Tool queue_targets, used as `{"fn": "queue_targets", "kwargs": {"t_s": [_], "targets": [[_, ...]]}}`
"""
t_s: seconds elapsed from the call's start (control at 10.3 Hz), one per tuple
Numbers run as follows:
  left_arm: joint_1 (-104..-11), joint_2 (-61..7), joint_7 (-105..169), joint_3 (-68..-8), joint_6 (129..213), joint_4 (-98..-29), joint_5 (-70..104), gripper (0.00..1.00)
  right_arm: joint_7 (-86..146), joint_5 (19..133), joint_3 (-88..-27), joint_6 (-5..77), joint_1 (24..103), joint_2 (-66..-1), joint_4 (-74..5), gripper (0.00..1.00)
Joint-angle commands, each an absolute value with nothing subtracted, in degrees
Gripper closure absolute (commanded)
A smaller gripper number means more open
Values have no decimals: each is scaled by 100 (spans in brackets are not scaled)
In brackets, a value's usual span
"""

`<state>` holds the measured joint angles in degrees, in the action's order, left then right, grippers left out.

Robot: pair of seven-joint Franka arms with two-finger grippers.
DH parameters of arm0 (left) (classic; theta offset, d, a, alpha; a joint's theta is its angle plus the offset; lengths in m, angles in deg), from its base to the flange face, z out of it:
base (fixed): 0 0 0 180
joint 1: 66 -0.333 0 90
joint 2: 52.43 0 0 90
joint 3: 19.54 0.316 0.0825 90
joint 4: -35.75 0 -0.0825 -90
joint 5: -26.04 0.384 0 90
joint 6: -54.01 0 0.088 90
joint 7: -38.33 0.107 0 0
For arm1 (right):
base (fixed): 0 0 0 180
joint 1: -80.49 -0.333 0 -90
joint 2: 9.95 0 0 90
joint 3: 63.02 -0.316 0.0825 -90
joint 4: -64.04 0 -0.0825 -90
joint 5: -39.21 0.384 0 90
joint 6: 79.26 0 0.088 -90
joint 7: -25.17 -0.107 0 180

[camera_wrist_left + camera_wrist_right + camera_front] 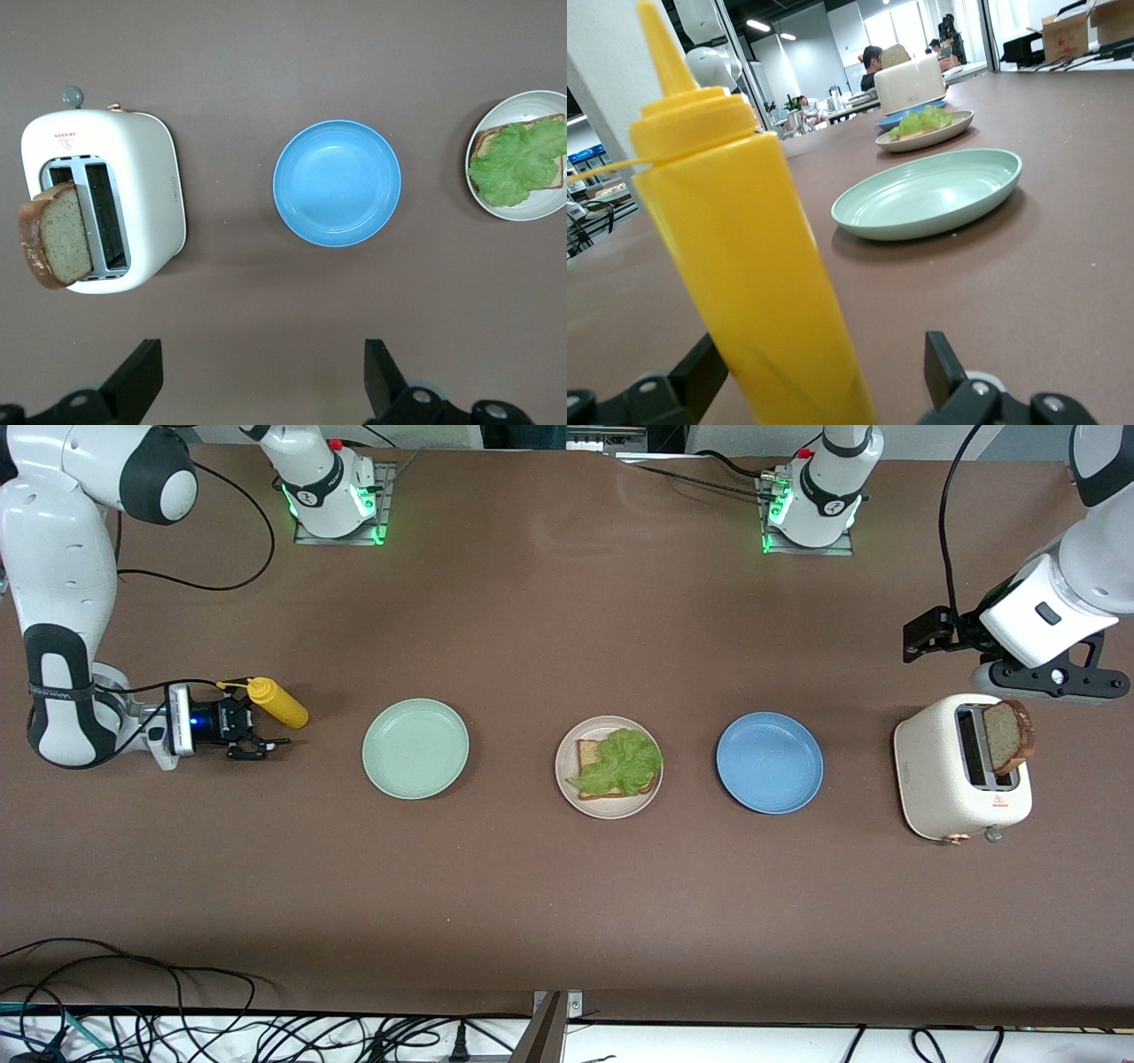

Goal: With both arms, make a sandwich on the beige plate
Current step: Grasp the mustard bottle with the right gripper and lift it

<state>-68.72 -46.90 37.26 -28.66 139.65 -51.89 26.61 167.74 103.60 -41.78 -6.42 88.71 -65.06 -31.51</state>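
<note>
Three plates sit in a row on the brown worktop (567, 903) in the front view: a mint-green plate (415, 747), the beige plate (609, 767) in the middle, and a blue plate (769, 762). On the beige plate lies one bread slice (588, 755) with a lettuce leaf (620, 763) on top. The right gripper (257, 742) sits low by a yellow squeeze bottle (277, 701), at the right arm's end. The left gripper (1054, 682) hangs over a white toaster (961, 779) with a second bread slice (1010, 735) sticking up from its slot.

In the left wrist view, the left jaws are spread wide with nothing between them. The toaster (102, 212), blue plate (337, 182) and beige plate (523, 209) lie below.

In the right wrist view, the right jaws are spread, with the bottle (744, 257) standing between them, nearer one finger (700, 376). I cannot tell if it touches. The mint-green plate (930, 193) is past the fingertips.
</note>
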Motion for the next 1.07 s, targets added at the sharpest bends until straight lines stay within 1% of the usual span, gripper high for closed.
{"fn": "queue_targets", "kwargs": {"t_s": [0.0, 0.1, 0.19, 0.29, 0.58, 0.78, 0.97], "targets": [[-6890, -4848, 3798, -2824, 13935, -5320, 2578, 0, 16878, 10617, -4332, -666, 8902, -6558, -3185, 19], [-6890, -4848, 3798, -2824, 13926, -5320, 2578, 0, 16887, 10635, -4394, -579, 8893, -6558, -3185, 48], [-6890, -4848, 3798, -2824, 13926, -5320, 2578, 0, 16887, 10723, -4499, -500, 8893, -6558, -3185, 82], [-6890, -4848, 3798, -2815, 13926, -5329, 2569, 0, 16878, 10819, -4570, -377, 8850, -6550, -3159, 99], [-6890, -4848, 3789, -2815, 13926, -5320, 2578, 0, 16572, 10968, -4579, 325, 8280, -6339, -2783, 100], [-6890, -4839, 3798, -2824, 13926, -5329, 2578, 0, 15845, 11110, -4553, 834, 7762, -6103, -2553, 100], [-6890, -4830, 3806, -2824, 13865, -5337, 2560, 0, 15412, 10918, -4466, 1397, 7331, -5908, -2264, 100]]}}
